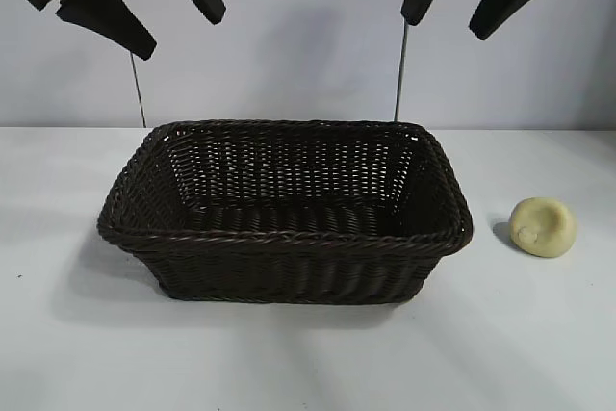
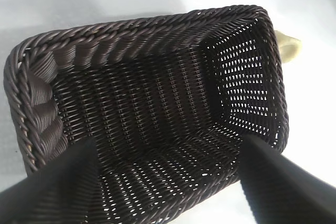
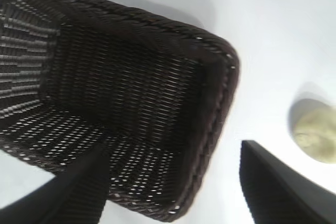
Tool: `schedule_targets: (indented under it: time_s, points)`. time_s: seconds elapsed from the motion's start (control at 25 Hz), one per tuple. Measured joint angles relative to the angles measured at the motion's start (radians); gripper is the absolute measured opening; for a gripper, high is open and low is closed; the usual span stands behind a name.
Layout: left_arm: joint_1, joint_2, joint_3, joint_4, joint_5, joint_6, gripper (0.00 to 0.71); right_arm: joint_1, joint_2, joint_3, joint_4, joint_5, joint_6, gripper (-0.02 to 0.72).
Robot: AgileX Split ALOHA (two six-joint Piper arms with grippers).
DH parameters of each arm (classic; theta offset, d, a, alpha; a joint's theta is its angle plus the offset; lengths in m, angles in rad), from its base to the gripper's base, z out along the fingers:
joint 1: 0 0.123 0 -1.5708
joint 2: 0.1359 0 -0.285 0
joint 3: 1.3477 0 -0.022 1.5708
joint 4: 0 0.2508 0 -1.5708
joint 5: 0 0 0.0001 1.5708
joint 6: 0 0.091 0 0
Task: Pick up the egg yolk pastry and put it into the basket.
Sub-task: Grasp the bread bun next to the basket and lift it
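Note:
The egg yolk pastry (image 1: 543, 226), a small pale yellow dome with a dimple, lies on the white table to the right of the basket; it also shows in the right wrist view (image 3: 316, 135) and just past the basket's rim in the left wrist view (image 2: 288, 45). The dark brown wicker basket (image 1: 289, 238) stands at the table's middle and holds nothing; it also shows in the left wrist view (image 2: 31, 129) and the right wrist view (image 3: 220, 108). My left gripper (image 1: 183, 18) hangs open high above the basket's left end. My right gripper (image 1: 445, 14) hangs open high above its right end.
The white table (image 1: 539, 334) runs around the basket on all sides. A plain pale wall stands behind, with two thin rods (image 1: 399, 74) rising at the back.

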Motion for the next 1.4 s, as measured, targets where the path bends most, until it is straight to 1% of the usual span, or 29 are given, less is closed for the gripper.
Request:
schedule_targets:
  time_s: [0.08, 0.16, 0.44, 0.6, 0.8, 1.0, 1.08, 1.24, 1.4]
  points:
    - [0.0, 0.0, 0.0, 0.0, 0.0, 0.0, 0.542, -0.007, 0.0, 0.0, -0.041, 0.0, 0.01, 0.504]
    - [0.0, 0.0, 0.0, 0.0, 0.0, 0.0, 0.542, -0.027, 0.0, 0.0, -0.059, 0.001, 0.017, 0.504]
    - [0.0, 0.0, 0.0, 0.001, 0.0, 0.0, 0.542, -0.158, 0.0, 0.0, -0.069, 0.004, 0.017, 0.504]
    - [0.0, 0.0, 0.0, 0.001, 0.0, 0.0, 0.542, -0.217, 0.001, 0.0, -0.075, 0.004, 0.017, 0.504]
    - [0.0, 0.0, 0.0, 0.001, 0.0, 0.0, 0.542, -0.236, 0.032, 0.011, -0.077, 0.003, 0.017, 0.504]
    - [0.0, 0.0, 0.0, 0.001, 0.0, 0.0, 0.542, -0.236, 0.078, 0.122, -0.076, -0.002, 0.017, 0.504]
    - [0.0, 0.0, 0.0, 0.001, 0.0, 0.0, 0.542, -0.236, 0.102, 0.173, -0.076, -0.025, 0.017, 0.504]
    - [0.0, 0.0, 0.0, 0.001, 0.0, 0.0, 0.542, -0.236, 0.138, 0.262, -0.076, -0.109, 0.017, 0.504]
    - [0.0, 0.0, 0.0, 0.001, 0.0, 0.0, 0.542, -0.236, 0.152, 0.297, -0.076, -0.201, 0.025, 0.504]
